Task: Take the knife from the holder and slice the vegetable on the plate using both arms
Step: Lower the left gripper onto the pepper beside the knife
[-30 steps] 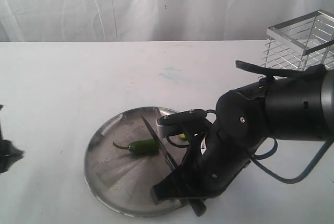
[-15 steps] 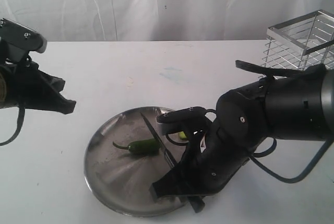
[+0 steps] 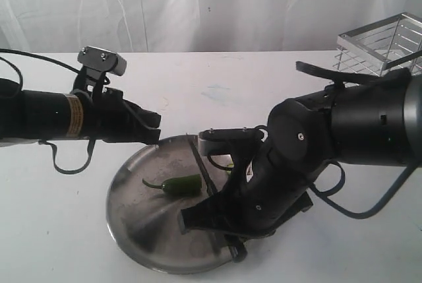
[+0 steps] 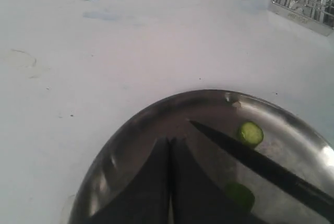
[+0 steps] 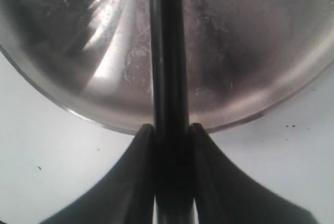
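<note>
Right wrist view: right hand (image 5: 169,130) clamped on knife (image 5: 168,51), slim and black, over scuffed dull-metal plate (image 5: 235,51). Left hand (image 4: 170,143) pinched closed, empty, above plate rim. Glossy green vegetable (image 3: 181,185) lies mid-plate, beside blade. Left-arm label (image 3: 74,115) blurred.

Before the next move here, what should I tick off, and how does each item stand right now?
1. Knife out of the holder: ok.
2. Right gripper clamped on the knife handle: ok.
3. Vegetable lying on the plate: ok.
4. Blade alongside the vegetable's blunt end: ok. Whether they touch: cannot tell.
5. Left gripper steadying the vegetable: not ok. Its jaws are shut, near the plate's rim and apart from the vegetable.
</note>
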Controlling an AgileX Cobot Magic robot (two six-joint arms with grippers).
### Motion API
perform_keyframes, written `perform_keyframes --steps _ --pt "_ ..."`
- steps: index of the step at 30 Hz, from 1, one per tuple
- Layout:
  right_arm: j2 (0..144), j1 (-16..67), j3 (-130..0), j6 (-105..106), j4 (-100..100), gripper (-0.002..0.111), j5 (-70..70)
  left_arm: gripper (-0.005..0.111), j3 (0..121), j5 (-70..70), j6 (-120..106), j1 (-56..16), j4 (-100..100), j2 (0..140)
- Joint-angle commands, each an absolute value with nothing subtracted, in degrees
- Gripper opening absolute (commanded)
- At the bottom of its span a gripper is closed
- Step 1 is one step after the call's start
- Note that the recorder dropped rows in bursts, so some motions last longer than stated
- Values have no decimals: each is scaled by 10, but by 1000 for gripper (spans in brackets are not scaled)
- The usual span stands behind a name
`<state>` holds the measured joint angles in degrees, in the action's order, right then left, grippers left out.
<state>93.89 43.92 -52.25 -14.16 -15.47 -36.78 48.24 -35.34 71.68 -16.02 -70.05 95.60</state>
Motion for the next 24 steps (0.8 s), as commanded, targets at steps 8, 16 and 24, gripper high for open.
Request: perform_keyframes --steps 8,16,24 --pt "973 439 -526 -174 -162 0 -378 0 527 -450 725 -161 -696 1042" --pt "980 439 -526 -171 -177 0 -369 0 527 -457 706 -161 -691 1072" --pt "989 439 -526 -156 -184 0 -351 0 527 -470 703 -161 -687 1076"
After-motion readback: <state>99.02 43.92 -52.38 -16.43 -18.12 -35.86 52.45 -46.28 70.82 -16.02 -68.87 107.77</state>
